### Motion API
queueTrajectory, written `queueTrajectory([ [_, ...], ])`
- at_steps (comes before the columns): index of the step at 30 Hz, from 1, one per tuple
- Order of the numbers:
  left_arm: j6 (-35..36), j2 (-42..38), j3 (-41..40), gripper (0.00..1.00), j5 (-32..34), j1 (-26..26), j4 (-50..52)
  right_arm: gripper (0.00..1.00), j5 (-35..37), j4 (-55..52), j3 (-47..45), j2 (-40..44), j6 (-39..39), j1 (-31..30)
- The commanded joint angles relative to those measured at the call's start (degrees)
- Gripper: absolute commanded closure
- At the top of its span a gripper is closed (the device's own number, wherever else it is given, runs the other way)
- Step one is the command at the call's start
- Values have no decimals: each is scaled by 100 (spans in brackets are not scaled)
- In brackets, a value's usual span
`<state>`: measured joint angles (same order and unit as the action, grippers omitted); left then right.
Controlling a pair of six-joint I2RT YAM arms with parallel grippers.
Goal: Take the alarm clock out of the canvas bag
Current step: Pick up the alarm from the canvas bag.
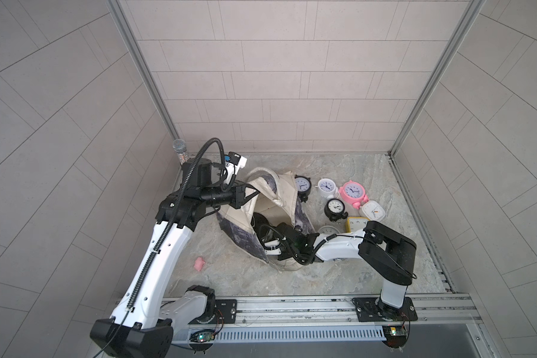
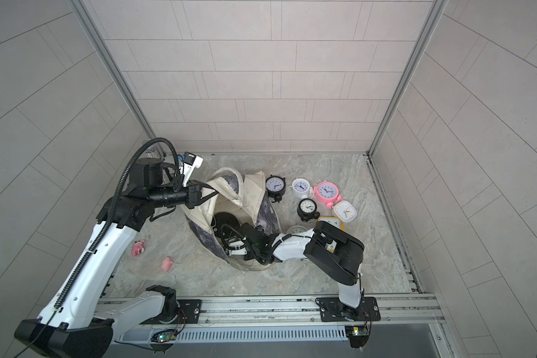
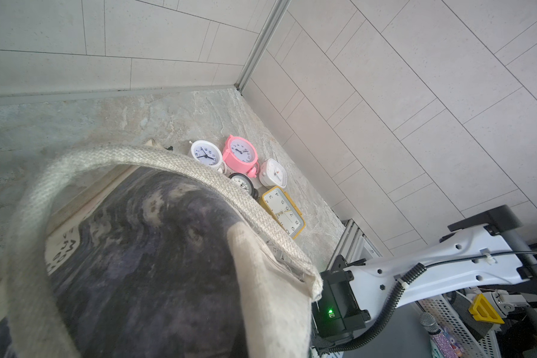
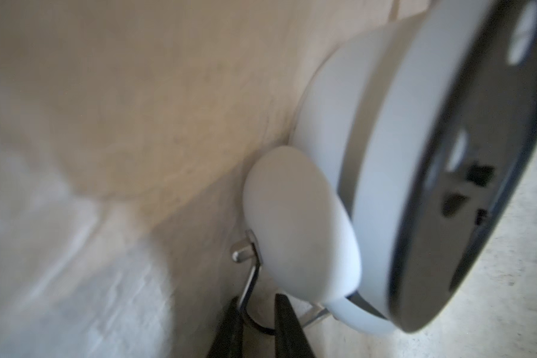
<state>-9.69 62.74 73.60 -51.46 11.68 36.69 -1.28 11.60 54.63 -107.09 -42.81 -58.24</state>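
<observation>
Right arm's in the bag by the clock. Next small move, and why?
Probably close the right gripper fully on the thin metal handle of the alarm clock before any lift. In the right wrist view the handle runs between its fingers, but I can't tell if they pinch it. The left gripper holds the rim of the canvas bag up, so the mouth is open.

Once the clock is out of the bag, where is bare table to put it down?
Bare table lies behind the clocks toward the back wall, and between the canvas bag and the front rail. Right of the bag it is crowded: clocks stand close together.
</observation>
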Motion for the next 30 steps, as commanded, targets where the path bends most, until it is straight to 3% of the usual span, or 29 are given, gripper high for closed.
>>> queueTrajectory([
  [1,-72,-131,264,100,-568,14,-689,92,-127,-598,285,-346,35,-21],
  [4,-67,-178,251,100,-567,15,-698,100,-23,-698,399,-349,157,-21],
  [13,15,-282,182,100,-576,9,-692,100,704,-44,-19,563,676,-17],
  [21,55,-315,139,100,-587,9,-716,100,890,278,-494,1549,1254,90],
  [30,16,-367,5,100,-764,17,-869,100,699,80,-415,1583,1602,218],
])
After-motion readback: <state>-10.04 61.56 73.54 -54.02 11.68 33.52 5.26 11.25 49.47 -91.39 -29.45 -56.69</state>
